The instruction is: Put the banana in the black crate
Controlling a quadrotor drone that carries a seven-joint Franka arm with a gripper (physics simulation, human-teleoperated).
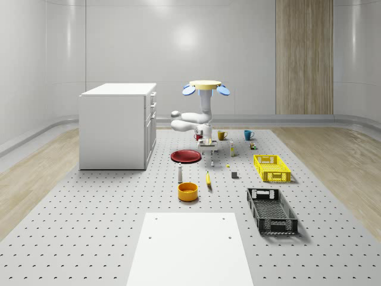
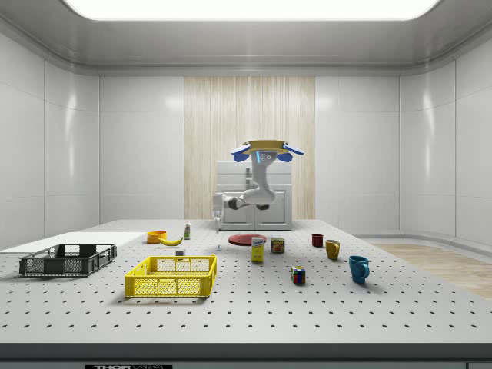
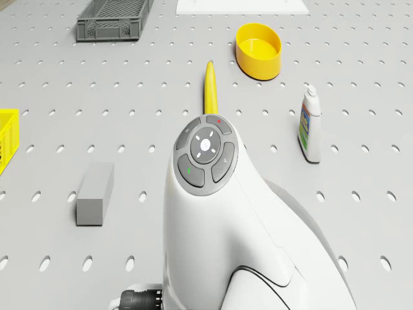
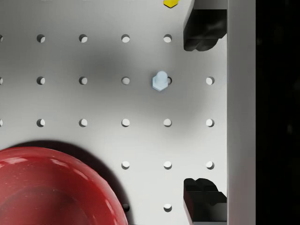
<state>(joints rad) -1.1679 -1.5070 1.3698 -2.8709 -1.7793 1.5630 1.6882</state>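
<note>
On the perforated worktop (image 1: 89, 226) stand a red plate (image 1: 186, 156), an orange bowl (image 1: 187, 191), a small white bottle (image 1: 180, 173), a yellow crate (image 1: 271, 168) and a grey block (image 3: 95, 194); a white cabinet (image 1: 116, 126) is beside them.

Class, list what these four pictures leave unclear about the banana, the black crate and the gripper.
- Banana: its near end is hidden behind the arm in the drone view.
- Black crate: cut off by the drone view's edge.
- Gripper: open; the wrist view's edge cuts off its lower finger.

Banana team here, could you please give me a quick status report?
Drone hovering over the table beside the red plate; end effector open, empty. Banana flat on the table, untouched, short of the black crate. Nothing between banana and crate.
</note>
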